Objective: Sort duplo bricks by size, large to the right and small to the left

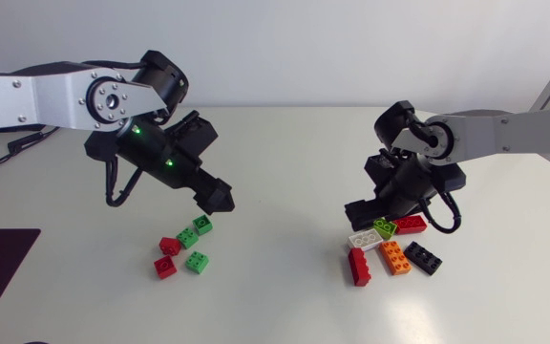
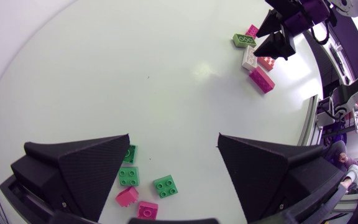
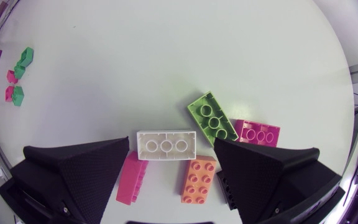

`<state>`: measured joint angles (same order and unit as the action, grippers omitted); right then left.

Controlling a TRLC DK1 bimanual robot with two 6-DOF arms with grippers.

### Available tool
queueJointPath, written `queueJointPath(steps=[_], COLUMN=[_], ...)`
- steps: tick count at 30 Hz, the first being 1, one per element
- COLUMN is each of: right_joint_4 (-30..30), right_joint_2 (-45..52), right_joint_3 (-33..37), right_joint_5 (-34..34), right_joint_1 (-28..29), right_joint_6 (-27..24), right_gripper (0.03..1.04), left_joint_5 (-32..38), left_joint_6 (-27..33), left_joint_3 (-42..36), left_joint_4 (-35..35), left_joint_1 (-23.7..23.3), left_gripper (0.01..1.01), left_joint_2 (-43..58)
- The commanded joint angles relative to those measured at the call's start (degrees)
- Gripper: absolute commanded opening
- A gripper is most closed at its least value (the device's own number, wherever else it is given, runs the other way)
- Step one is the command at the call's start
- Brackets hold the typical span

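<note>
Left gripper (image 1: 216,198), released, hangs above five small bricks (image 1: 197,262), red and green, at the worktop's (image 1: 275,143) left. Right gripper (image 1: 365,212), likewise released, stands over the large bricks (image 1: 395,257) clustered at right.

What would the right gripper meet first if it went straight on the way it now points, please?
Probably the white duplo brick, lying between the right gripper's open fingers; depth is unclear.
</note>
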<state>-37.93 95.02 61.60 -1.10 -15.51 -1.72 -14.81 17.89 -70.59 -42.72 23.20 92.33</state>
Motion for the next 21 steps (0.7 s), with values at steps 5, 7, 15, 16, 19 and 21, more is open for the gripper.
queueJointPath(steps=[5, 7, 15, 16, 19, 21], right_joint_4=[2.16, 2.95, 5.15, 5.59, 6.64, 9.10], right_joint_2=[-3.62, -4.06, -5.29, -5.46, -5.99, -7.66], right_joint_3=[0.97, 1.15, 2.20, 2.12, 1.24, -0.78], right_joint_5=[0.05, 0.05, 0.75, 0.75, 1.46, 2.25], right_joint_1=[1.62, 1.80, 3.47, 3.55, 3.55, 3.38], right_joint_6=[4.88, 5.76, 7.43, 7.87, 8.92, 9.36], right_gripper=[0.99, 0.99, 0.99, 0.99, 0.99, 0.99], left_joint_5=[-0.66, -0.66, -0.66, -0.66, -0.66, -0.66], left_joint_6=[-3.30, -3.74, -5.15, -5.41, -6.20, -6.46], left_joint_3=[1.86, 2.21, 2.56, 2.74, 3.61, 4.67], left_joint_4=[2.64, 3.43, 5.81, 6.24, 7.65, 8.79], left_joint_1=[-0.61, -0.61, -2.46, -2.63, -2.63, -2.72], left_gripper=[0.989, 0.989, 0.989, 0.989, 0.989, 0.989], left_joint_2=[-1.19, -1.19, -2.25, -2.33, -2.60, -3.39])
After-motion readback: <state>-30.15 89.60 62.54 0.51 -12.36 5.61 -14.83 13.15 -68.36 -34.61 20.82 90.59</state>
